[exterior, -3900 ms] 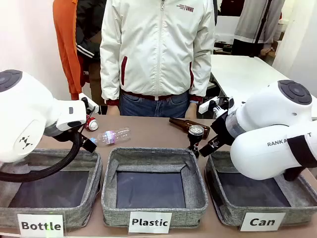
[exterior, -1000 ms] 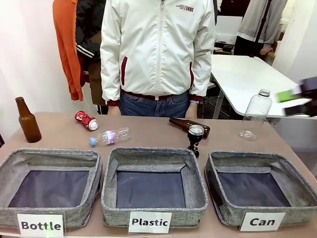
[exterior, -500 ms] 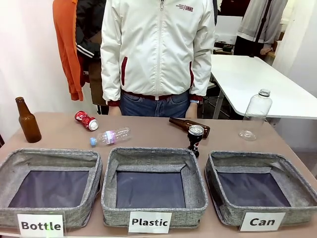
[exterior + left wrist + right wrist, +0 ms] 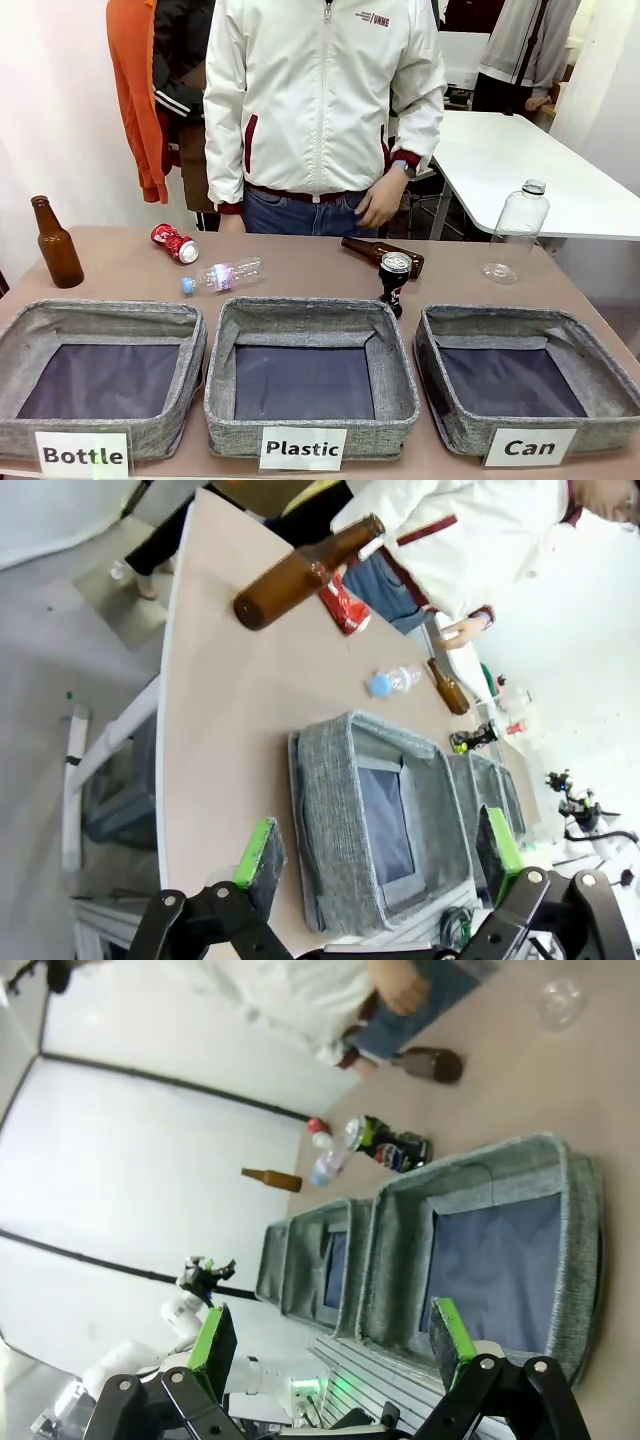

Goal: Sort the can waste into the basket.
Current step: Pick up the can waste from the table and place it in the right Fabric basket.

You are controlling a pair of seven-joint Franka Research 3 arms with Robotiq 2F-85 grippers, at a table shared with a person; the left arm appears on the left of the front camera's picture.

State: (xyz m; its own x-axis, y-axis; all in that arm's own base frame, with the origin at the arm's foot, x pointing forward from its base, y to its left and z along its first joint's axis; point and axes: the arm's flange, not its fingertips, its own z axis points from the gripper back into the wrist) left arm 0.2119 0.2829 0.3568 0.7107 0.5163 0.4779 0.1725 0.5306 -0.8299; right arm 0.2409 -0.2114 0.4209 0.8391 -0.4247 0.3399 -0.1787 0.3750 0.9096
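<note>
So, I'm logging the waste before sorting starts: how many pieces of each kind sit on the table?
Cans: 2, red can, Pepsi can
Brown glass bottles: 2, upright brown bottle, lying brown bottle
Clear plastic bottles: 2, lying clear bottle, upright clear bottle
Total: 6

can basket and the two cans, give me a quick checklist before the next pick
1. Can basket empty: ok.
2. Pepsi can upright, apart from the lying brown bottle: ok.
3. Red can lying free near the far edge: ok.
4. Left claw open, empty: ok.
5. Right claw open, empty: ok.
6. Person's hand clear of the Pepsi can: not ok, it hangs just behind that bottle.
</note>
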